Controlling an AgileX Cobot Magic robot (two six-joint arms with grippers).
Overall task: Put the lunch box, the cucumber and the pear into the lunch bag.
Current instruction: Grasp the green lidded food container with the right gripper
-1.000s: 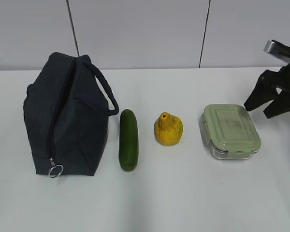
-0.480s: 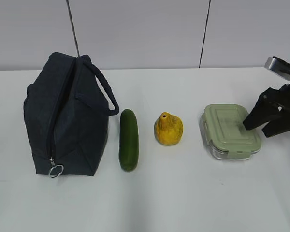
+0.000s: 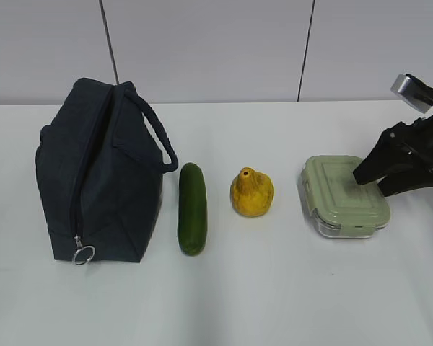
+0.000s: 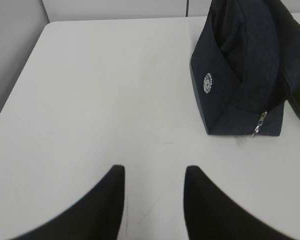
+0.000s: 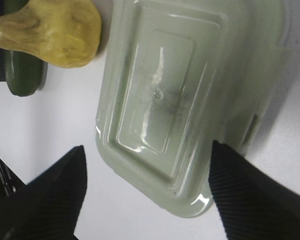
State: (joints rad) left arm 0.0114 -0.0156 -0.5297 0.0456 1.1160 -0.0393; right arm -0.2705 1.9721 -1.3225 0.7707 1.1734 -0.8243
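White table (image 3: 289, 288) carries everything in a row. Right claw (image 3: 372, 180), spread wide and holding nothing, straddles the lunch box (image 3: 343, 194), likely to grip its sides. Beyond it sit the pear (image 3: 251, 192), cucumber (image 3: 191, 209) and farthest, the lunch bag (image 3: 101, 173). Left claw (image 4: 154, 200) hangs part-open, empty.

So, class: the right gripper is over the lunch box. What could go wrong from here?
The open right gripper straddles only one end of the lunch box, so it might tilt or slip if lifted. The lunch bag looks only partly open, so things may not go in easily.
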